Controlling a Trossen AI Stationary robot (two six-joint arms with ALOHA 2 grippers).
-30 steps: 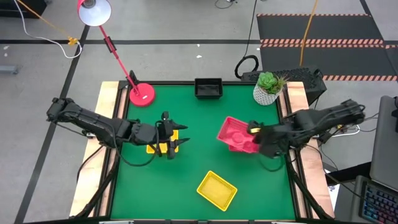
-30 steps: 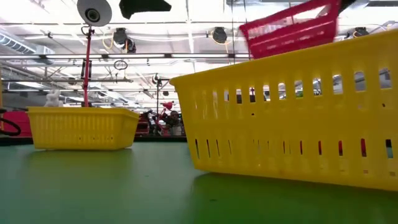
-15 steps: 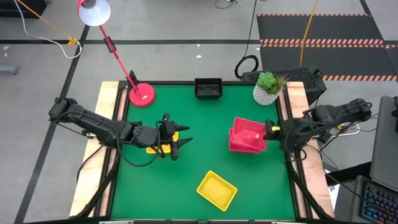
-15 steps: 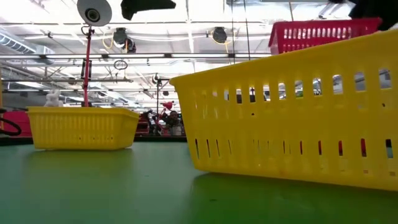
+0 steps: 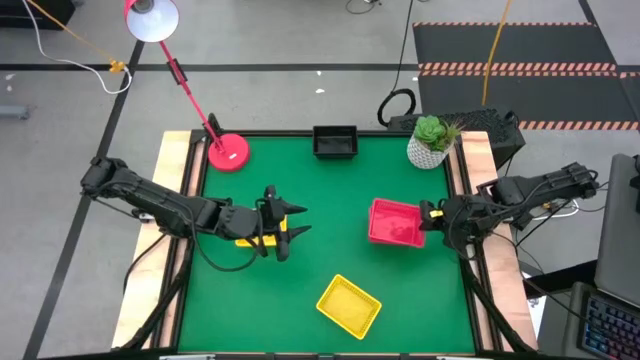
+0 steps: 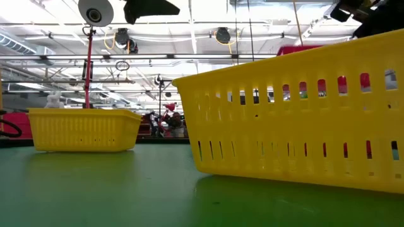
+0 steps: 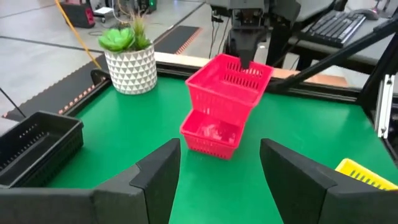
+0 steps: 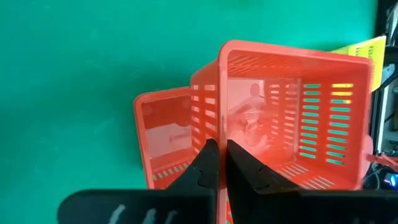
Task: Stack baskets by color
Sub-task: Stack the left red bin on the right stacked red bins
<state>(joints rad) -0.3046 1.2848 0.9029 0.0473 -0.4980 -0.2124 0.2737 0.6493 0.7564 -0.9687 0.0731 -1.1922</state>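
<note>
My right gripper [image 5: 430,214] is shut on a red basket [image 7: 231,84] at the table's right. That basket hangs over a second red basket [image 7: 210,134], which rests bottom-down on the green table. My left gripper [image 5: 286,232] stands open at mid-left, above a yellow basket [image 5: 245,239], and touches nothing. Another yellow basket [image 5: 348,305] sits near the front edge. A black basket [image 5: 335,141] sits at the far edge. My right gripper pinches the upper red basket's end wall [image 8: 217,132], the one facing the table's right edge, with one finger inside and one outside. The fingers slant down from the right. The basket is open side up, slightly askew over the lower red basket [image 8: 163,134]. I cannot tell whether the two touch.
A white plant pot [image 5: 431,142] stands at the far right corner and a red lamp base [image 5: 228,152] at the far left. In the low view the near yellow basket [image 6: 303,120] fills the right side and hides most of the red ones.
My right gripper has drawn back toward the table's right edge and sunk, rolling as it went. The red basket it holds has gone from tilted and high to nearly level and low over the other red basket. My left gripper has stayed open in place.
</note>
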